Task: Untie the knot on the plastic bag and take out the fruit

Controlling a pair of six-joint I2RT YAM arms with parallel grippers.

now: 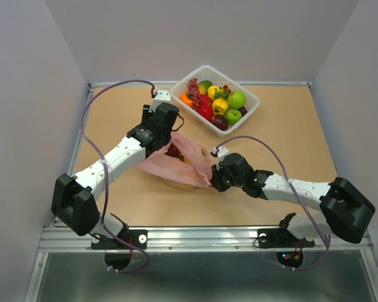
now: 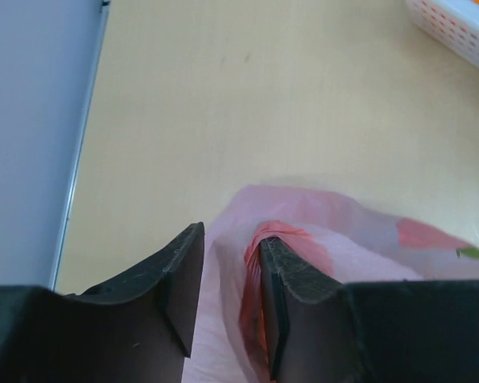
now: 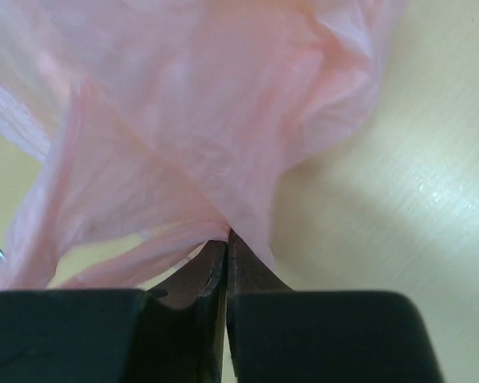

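Observation:
The pink plastic bag (image 1: 176, 168) lies crumpled mid-table. At its upper edge a dark red fruit (image 1: 173, 151) and a yellow fruit (image 1: 186, 160) show through. No knot is visible in any view. My left gripper (image 1: 168, 139) is at the bag's upper left edge. In the left wrist view its jaws (image 2: 230, 239) stand apart with a fold of pink film (image 2: 303, 239) between them, a reddish crease against the right finger. My right gripper (image 1: 214, 179) is at the bag's right edge. In the right wrist view it (image 3: 227, 238) is shut on the pink film (image 3: 184, 120), which is pulled taut.
A white slotted basket (image 1: 251, 99) stands at the back, right of centre, holding green apples, purple grapes and other toy fruit. Its corner shows in the left wrist view (image 2: 455, 24). Grey walls enclose the table on three sides.

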